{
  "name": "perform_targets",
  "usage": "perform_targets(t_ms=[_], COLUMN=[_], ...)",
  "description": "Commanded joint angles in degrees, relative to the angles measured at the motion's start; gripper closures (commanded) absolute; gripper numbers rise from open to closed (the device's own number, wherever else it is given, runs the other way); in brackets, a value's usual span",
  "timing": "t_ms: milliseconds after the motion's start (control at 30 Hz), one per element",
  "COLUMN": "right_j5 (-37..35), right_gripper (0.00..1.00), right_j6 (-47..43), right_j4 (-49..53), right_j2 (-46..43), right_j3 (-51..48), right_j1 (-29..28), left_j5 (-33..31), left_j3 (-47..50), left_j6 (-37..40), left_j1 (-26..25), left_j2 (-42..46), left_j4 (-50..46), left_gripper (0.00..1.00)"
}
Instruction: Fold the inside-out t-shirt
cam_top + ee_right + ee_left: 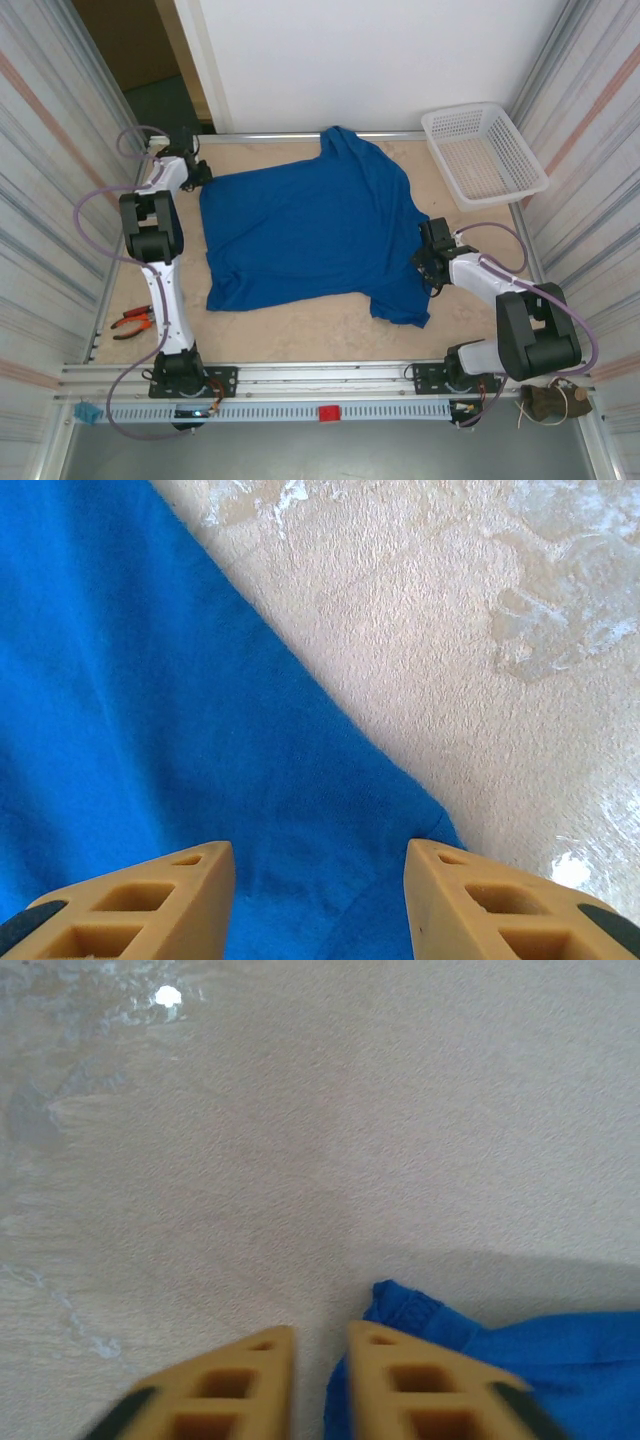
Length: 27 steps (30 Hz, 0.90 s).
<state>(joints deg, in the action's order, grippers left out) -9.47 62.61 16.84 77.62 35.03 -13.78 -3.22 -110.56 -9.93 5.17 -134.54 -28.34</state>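
Observation:
The inside-out t-shirt [300, 235] lies spread flat on the table, plain royal blue on the side facing up, with one sleeve pointing to the far edge. My left gripper [197, 172] is low at the shirt's far left corner. In the left wrist view its jaws [320, 1332] stand a narrow gap apart with bare table between them, and the hemmed shirt corner [420, 1315] lies beside and under the right finger. My right gripper [432, 258] hovers at the shirt's right edge. In the right wrist view it [320, 848] is about half open over the blue cloth [150, 730].
A white lattice basket [460, 111] stands at the far right corner. Orange-handled pliers [132, 322] lie at the near left by the frame. The tan table [300, 325] has bare strips in front of the shirt and along its left side. Corrugated walls close both sides.

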Motion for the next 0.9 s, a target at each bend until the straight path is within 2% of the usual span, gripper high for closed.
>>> perform_targets(t_ms=[0,167,867], right_j5=[-2.0,-1.9,-2.7], right_gripper=[0.53,0.54,0.54], right_j6=[1.5,1.4,1.7], right_j4=[2.1,1.8,2.6], right_j2=[-1.0,-0.7,-1.6], right_j3=[-0.6,-0.5,-0.1], right_j1=[0.4,0.5,0.7], left_j5=[-1.3,-1.7,-5.9], left_j3=[4.5,6.4,-2.1], left_j6=[1.5,1.9,1.5], left_j1=[-1.7,-1.7,-1.6], left_j2=[6.8,7.4,-2.2], left_j4=[3.2,3.3,-5.7], left_gripper=[0.64,0.59,0.60])
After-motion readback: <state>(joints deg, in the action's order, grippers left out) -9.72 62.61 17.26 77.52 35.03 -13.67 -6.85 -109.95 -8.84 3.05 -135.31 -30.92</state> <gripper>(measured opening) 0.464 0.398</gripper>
